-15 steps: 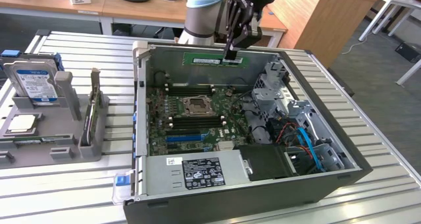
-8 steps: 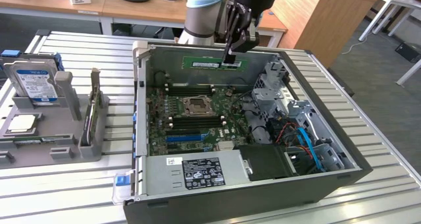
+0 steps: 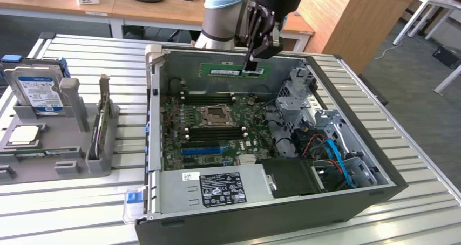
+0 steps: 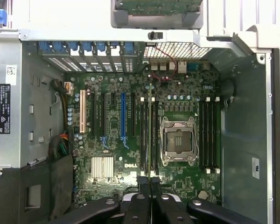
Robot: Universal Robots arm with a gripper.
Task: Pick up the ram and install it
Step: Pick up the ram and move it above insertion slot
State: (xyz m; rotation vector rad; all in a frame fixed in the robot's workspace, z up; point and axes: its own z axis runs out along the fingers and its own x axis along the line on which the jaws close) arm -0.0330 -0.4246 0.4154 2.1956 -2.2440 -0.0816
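Slatted grey metal counter [image 3: 72,212] carries open black computer case [image 3: 252,229]; dark fingers [image 3: 252,66] closed on long thin green ram [image 3: 226,70], held above board's slots.

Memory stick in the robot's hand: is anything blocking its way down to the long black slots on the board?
Nothing visible. The hand holds the memory stick in open air over the open case; the slots below lie bare.
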